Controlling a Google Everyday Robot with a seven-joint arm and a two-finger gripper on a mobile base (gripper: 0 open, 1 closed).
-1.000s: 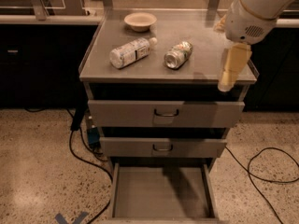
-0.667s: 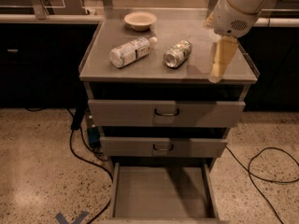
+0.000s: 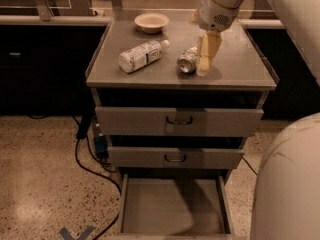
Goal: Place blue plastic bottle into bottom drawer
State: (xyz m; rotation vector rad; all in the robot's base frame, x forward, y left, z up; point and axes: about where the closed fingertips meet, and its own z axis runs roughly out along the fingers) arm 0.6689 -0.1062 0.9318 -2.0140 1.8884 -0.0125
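Note:
The blue plastic bottle (image 3: 141, 55), clear with a whitish label and white cap, lies on its side on the grey cabinet top (image 3: 240, 64), left of centre. My gripper (image 3: 203, 70) points down over the cabinet top, right beside a shiny metal can (image 3: 188, 60) and to the right of the bottle, apart from it. It holds nothing that I can see. The bottom drawer (image 3: 172, 209) is pulled out and open below, its flat grey floor bare.
A cream bowl (image 3: 151, 21) stands at the back of the cabinet top. The two upper drawers (image 3: 178, 121) with dark handles are shut. Black cables (image 3: 82, 159) trail on the speckled floor at left. My own white arm body (image 3: 290, 184) fills the right edge.
My gripper has moved left across the cabinet top, from near the right front edge to right beside the can. The bottle, can and drawers have not moved.

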